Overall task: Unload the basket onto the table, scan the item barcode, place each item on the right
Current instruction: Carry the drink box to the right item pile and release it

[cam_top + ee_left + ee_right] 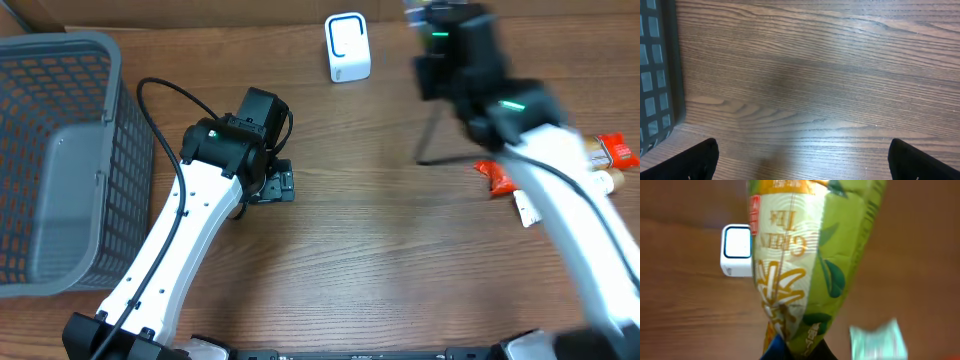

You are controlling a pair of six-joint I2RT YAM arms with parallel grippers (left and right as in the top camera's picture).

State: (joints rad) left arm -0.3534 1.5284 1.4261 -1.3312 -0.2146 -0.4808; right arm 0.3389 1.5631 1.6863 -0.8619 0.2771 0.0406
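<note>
crinkled green tea pouch [810, 255], boxy white scanner [736, 250]

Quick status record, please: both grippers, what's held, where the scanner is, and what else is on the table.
left gripper: open, empty, over bare table next to the basket
right gripper: shut on the green tea packet, held up above the table
scanner: white, at the far edge; right beside the tea packet in the right wrist view
spare packets: lying at the right side, partly under the right arm
barcode: not visible in any view
</note>
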